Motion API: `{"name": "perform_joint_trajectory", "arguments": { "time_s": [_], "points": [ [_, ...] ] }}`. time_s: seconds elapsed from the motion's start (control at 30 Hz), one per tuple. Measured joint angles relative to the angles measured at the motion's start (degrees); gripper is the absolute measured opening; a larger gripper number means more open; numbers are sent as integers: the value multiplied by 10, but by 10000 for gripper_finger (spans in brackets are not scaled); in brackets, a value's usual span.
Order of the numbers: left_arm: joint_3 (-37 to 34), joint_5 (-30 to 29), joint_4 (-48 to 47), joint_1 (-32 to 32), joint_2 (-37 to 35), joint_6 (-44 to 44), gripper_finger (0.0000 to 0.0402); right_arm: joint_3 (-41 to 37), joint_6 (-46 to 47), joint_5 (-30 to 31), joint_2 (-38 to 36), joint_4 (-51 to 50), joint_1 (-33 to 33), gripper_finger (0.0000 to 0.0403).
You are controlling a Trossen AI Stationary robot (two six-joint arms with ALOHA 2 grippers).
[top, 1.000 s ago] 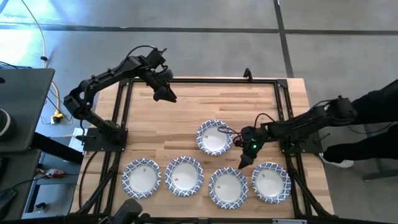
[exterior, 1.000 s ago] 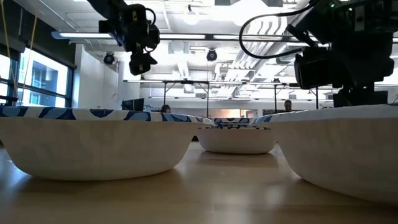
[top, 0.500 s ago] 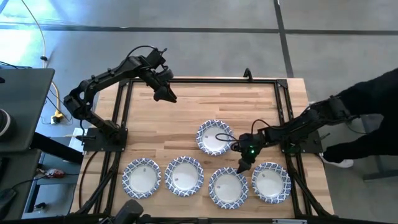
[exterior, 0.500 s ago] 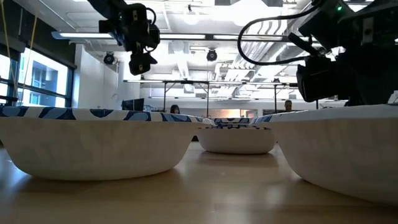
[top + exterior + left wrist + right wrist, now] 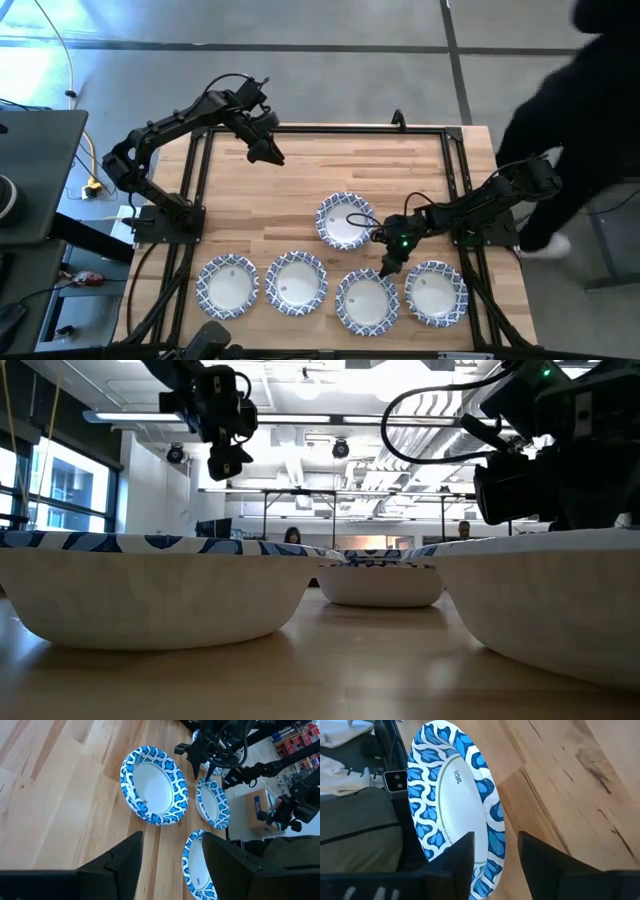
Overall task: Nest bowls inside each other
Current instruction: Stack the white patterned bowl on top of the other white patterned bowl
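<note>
Bowls: I count five on the table [image 5: 330, 165]. Landmark, the lone bowl [image 5: 345, 220] mid-table; four-bowl row [image 5: 297, 282] nearer its front edge. Right claw [image 5: 388, 268] just beside landmark, fingers apart astride a row bowl's [image 5: 451, 807] rim. Left claw [image 5: 270, 154] far off, raised, fingers parted, empty.

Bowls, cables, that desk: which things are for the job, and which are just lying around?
For the job: the lone bowl; the row of four bowls; the right hand, open over a bowl rim in that row; the left hand, hovering farther back.

Just around: black frame; yellow cable; dark desk; person.
</note>
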Motion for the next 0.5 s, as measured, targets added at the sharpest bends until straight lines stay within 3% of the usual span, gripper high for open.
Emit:
{"name": "perform_joint_trajectory", "arguments": {
  "time_s": [0.5],
  "points": [
    [0,0,0,0,0,0,193,0,6,0,0,2,0,131]
  ]
}}
